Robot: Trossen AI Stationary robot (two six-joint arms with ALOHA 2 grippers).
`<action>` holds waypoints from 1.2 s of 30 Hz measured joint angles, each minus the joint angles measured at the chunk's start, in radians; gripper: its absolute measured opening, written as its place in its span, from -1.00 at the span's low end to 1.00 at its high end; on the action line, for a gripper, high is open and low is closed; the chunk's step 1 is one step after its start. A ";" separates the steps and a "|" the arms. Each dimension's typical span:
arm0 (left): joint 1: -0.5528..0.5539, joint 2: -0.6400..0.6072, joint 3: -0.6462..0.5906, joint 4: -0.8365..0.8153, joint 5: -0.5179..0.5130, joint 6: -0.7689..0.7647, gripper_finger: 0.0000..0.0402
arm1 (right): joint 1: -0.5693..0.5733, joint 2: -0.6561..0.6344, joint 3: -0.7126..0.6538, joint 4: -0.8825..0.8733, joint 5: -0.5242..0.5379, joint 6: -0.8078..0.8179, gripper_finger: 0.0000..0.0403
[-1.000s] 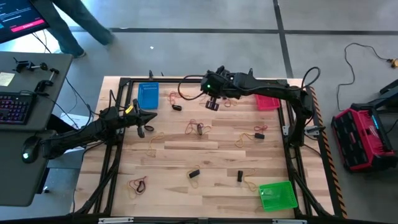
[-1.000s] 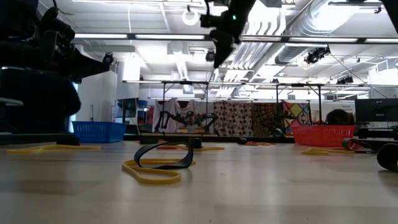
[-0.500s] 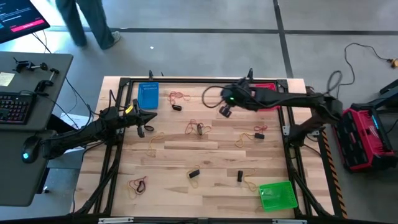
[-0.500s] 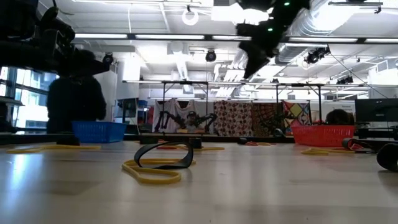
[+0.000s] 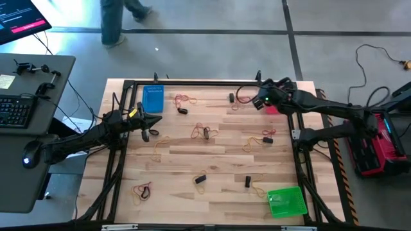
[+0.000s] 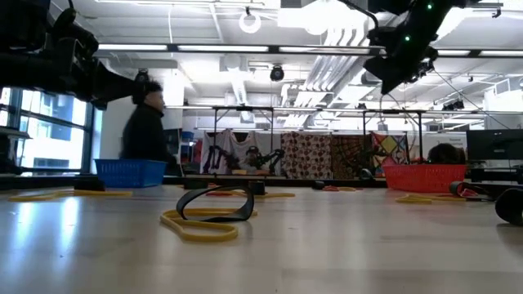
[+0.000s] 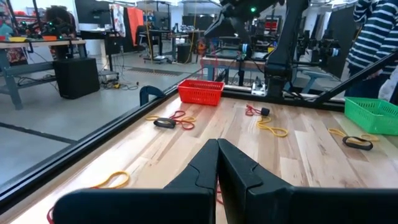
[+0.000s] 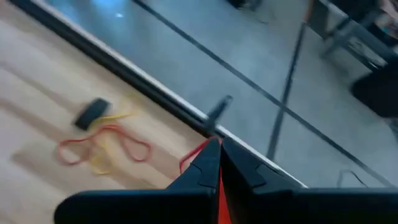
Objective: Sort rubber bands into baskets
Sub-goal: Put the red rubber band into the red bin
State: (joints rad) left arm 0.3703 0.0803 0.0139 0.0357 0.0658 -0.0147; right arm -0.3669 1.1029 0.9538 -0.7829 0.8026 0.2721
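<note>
Rubber bands in red, yellow and black lie scattered on the wooden table, such as a red one (image 5: 185, 99), a red-black tangle (image 5: 204, 131) and a yellow one under a black one (image 6: 204, 220). The blue basket (image 5: 153, 99) stands at the far left and the green basket (image 5: 286, 202) at the near right. The red basket (image 5: 275, 109) at the far right is mostly hidden under my right arm. My right gripper (image 5: 258, 101) hangs high beside that basket's left edge, shut on a red rubber band (image 8: 189, 158). My left gripper (image 5: 154, 123) waits shut and level at the table's left side. My right gripper pinches a red rubber band between its two shut fingers. A red strip (image 8: 219, 186) shows along the seam between them and a short loop (image 8: 189, 157) sticks out at the tips. The band is lifted clear of the table; the fingers slant down toward the far edge.
A black metal frame (image 5: 192, 82) runs around the table. A black, red and yellow band cluster (image 5: 237, 98) lies just left of my right gripper. A red and black case (image 5: 376, 141) stands on the floor to the right, and a person (image 5: 119, 19) walks beyond the far edge.
My right gripper has travelled from the middle of the far side toward the table's right edge, rolling its wrist and staying shut, and now hangs by the red basket. The person behind the table has walked rightward.
</note>
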 joint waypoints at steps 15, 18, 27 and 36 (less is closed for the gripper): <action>0.000 0.000 0.000 0.014 0.002 0.009 -1.00 | -0.177 -0.022 -0.141 0.051 0.039 0.009 -1.00; 0.000 0.000 0.000 0.014 0.002 0.009 -1.00 | -0.203 -0.022 -0.176 0.091 0.040 0.008 -1.00; 0.000 0.000 0.000 0.014 0.002 0.018 -1.00 | -0.267 -0.026 -0.260 0.103 0.135 0.045 -1.00; 0.000 0.000 0.000 0.014 0.002 0.017 -1.00 | -0.275 -0.026 -0.265 0.080 0.195 0.090 -1.00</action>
State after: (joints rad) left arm 0.3703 0.0806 0.0139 0.0497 0.0673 0.0022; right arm -0.6422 1.0771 0.6884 -0.7028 0.9973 0.3622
